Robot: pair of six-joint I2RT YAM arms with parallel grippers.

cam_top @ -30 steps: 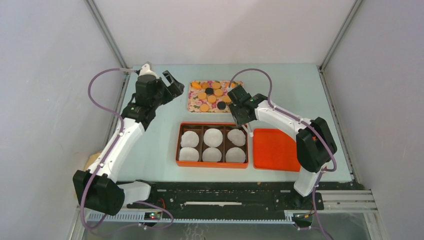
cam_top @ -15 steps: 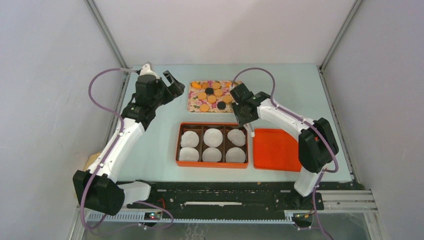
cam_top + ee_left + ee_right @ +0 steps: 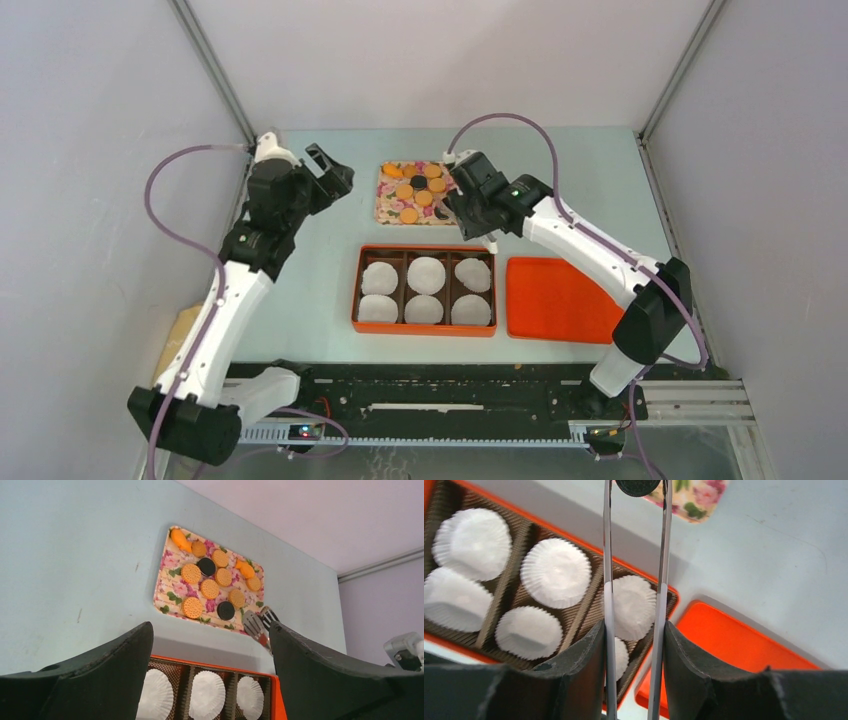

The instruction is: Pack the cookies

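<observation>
My right arm has just lifted up over the flat tray with a flower pattern (image 3: 167, 575). I think that means I have picked up the first cookie now. My right gripper (image 3: 634, 635) is squeezed tight on a pair of thin metal tongs (image 3: 608, 580). The tong tips are a little apart. A black round cookie (image 3: 638, 484) shows between them, at the near right corner of the tray. I cannot tell if the tips touch it, or if it is up off the tray. My left arm has pulled back to the left. My left gripper (image 3: 335, 172) is wide open with nothing in it.

The flower tray holds all the other cookies: lots of orange-tan round cookies (image 3: 190, 573) and two more black ones. The orange box with six little rooms (image 3: 356, 290) has one white frilly paper cup (image 3: 426, 273) in each room and no cookie in any. A flat orange tray (image 3: 550, 298) sits just beside the box on its right.
</observation>
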